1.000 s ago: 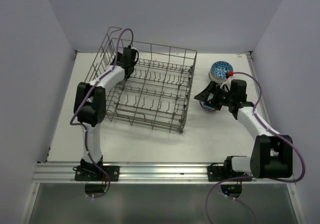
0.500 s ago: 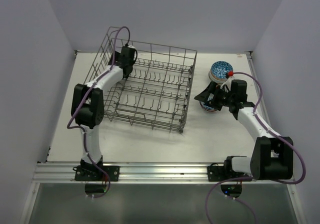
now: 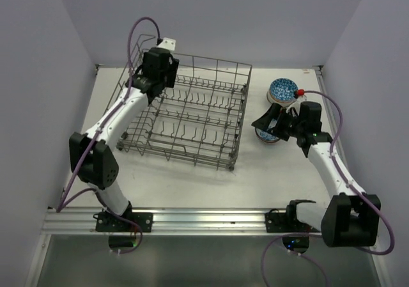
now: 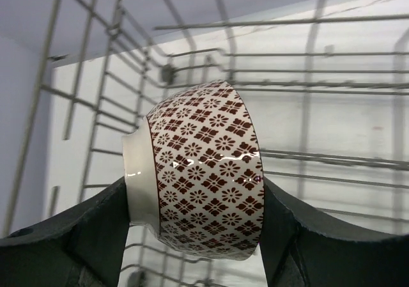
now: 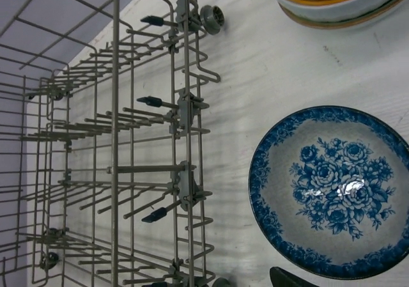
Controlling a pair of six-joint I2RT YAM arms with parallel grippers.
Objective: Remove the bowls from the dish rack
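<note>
Pale lilac walls close in a white table [image 3: 192, 178], and a grey wire dish rack [image 3: 192, 117] sits on its left half. Over the rack's far left corner, the left gripper [image 3: 158, 69] is raised, its dark fingers [image 4: 83, 229] clamped on either side of a red-patterned bowl [image 4: 204, 172], which is tipped on its side above the wires. To the right of the rack, the right gripper [image 3: 268, 127] hangs with its jaws spread wide over a blue flowered bowl [image 5: 332, 191] standing upright on the table. Just behind it is a stack of bowls [image 3: 281, 92].
</note>
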